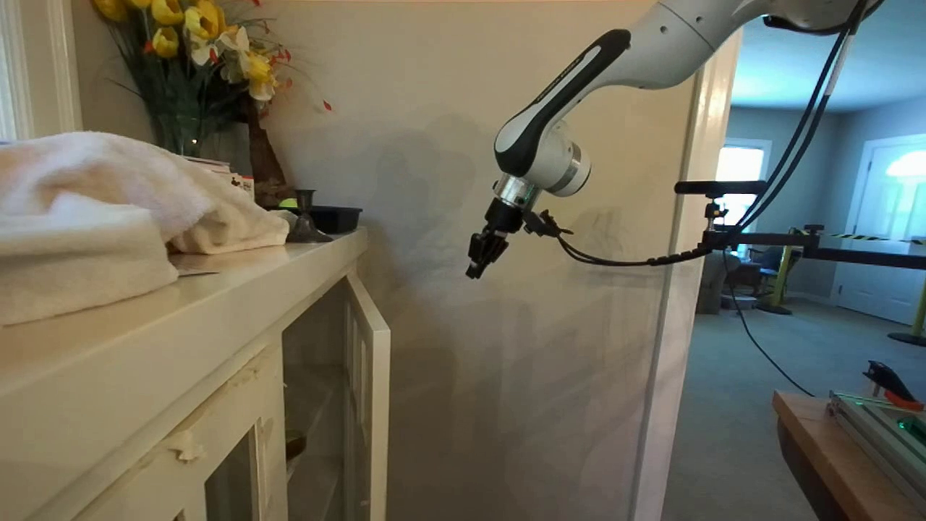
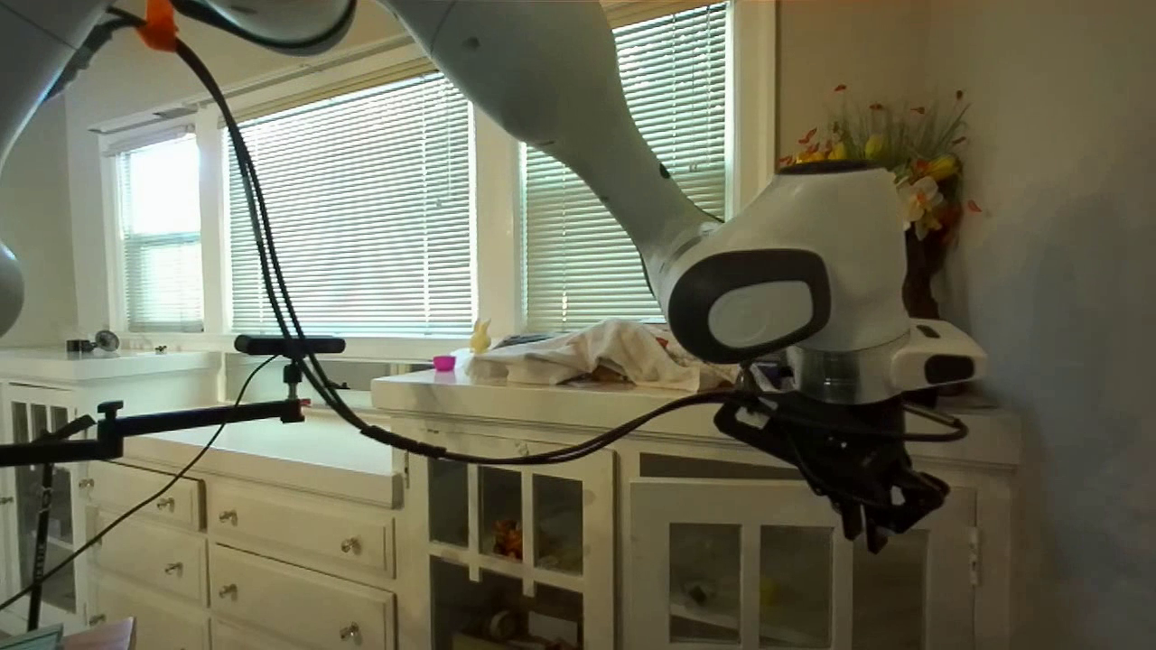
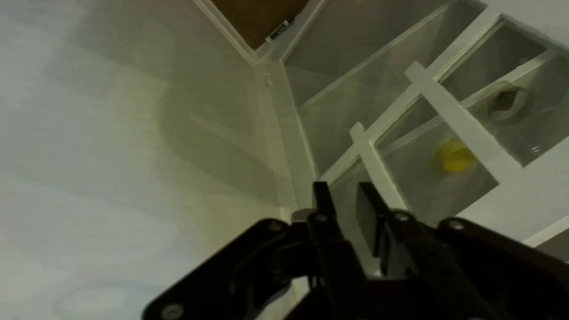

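In an exterior view, the gripper (image 1: 478,264) hangs beyond the worktop's (image 1: 217,289) front edge, apart from the cabinet door (image 1: 380,420) ajar beneath its wall-side corner. In an exterior view, a drooping cable (image 2: 506,458), swung inward, could snag that edge. In the wrist view, parted, empty fingers (image 3: 323,200) overlap the door; misjudged depth could crack its panes (image 3: 422,173).

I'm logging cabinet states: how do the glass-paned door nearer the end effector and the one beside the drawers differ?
The nearer door stands open; the drawer-side door looks shut. A yellow object shows through the nearer door's panes, an orange object through the drawer-side door's. Both are white, with a row of three small panes.
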Controlling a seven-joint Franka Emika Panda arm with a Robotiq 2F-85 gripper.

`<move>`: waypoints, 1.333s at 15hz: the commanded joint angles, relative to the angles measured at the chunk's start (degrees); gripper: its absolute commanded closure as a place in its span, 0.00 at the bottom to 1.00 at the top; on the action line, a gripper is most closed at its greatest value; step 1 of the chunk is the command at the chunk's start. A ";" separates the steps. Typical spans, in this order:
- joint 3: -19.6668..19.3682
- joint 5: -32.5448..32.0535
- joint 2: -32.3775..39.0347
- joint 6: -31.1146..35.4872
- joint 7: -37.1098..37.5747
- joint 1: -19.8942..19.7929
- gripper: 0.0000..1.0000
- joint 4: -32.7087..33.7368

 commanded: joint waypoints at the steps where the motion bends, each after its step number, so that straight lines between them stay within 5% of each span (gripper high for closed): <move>1: -5.37 0.14 -3.41 3.18 10.48 3.32 1.00 -5.10; 4: -10.86 -1.69 -3.42 5.84 21.87 8.37 1.00 -7.15; 5: -13.25 -2.55 -3.39 6.63 26.16 10.79 0.74 -7.95; 7: -18.99 -2.71 -3.19 7.43 34.08 16.85 0.67 -9.25; 8: -13.64 -2.41 -1.59 5.99 27.57 11.17 0.60 -6.12; 9: -14.55 -2.71 -1.51 6.13 28.90 12.44 0.78 -6.46; 11: -13.85 -2.56 -1.45 6.11 28.75 12.14 0.63 -6.37; 14: -13.87 -2.49 -1.45 6.10 28.53 11.47 0.60 -6.32; 15: -13.87 -2.49 -1.45 6.10 28.53 11.44 0.35 -6.32; 19: -3.94 -1.58 1.84 9.98 16.89 6.88 0.13 -3.25; 20: -1.77 -1.78 2.66 10.08 14.41 5.98 0.57 -2.59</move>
